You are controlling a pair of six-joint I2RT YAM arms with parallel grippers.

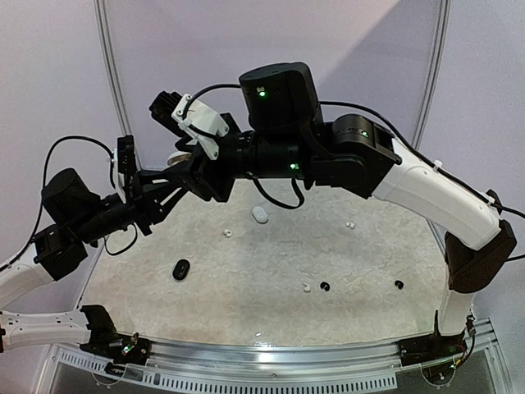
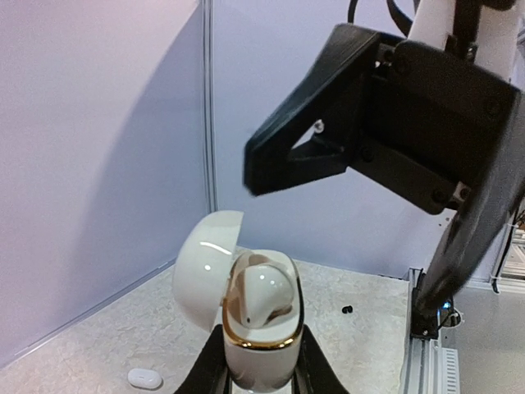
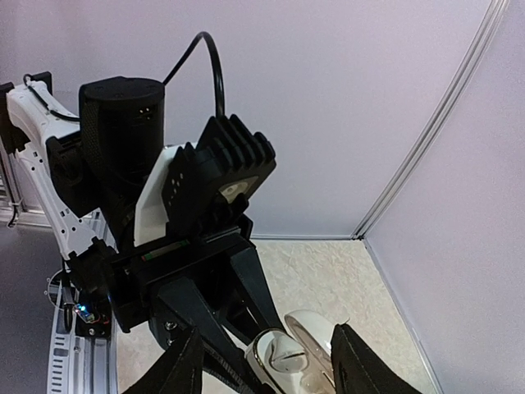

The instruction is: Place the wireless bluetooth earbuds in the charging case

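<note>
A white charging case (image 2: 261,361) with a gold rim is held up off the table, my left gripper (image 2: 261,345) shut on its body. Its lid (image 2: 201,267) stands open, and one white earbud (image 2: 258,300) sits in the case. My right gripper (image 3: 267,332) hovers just above the case (image 3: 283,361), open, one finger on either side and nothing between them. In the top view both grippers meet at the case (image 1: 177,158) over the back left. Loose on the table lie white earbuds (image 1: 227,233) (image 1: 307,288) (image 1: 350,224) and black earbuds (image 1: 325,286) (image 1: 399,284).
A second white case (image 1: 260,215) lies shut near the back middle, and a black case (image 1: 181,269) at the front left. Pale walls close in the back and sides. The right arm (image 1: 353,156) stretches across above the table.
</note>
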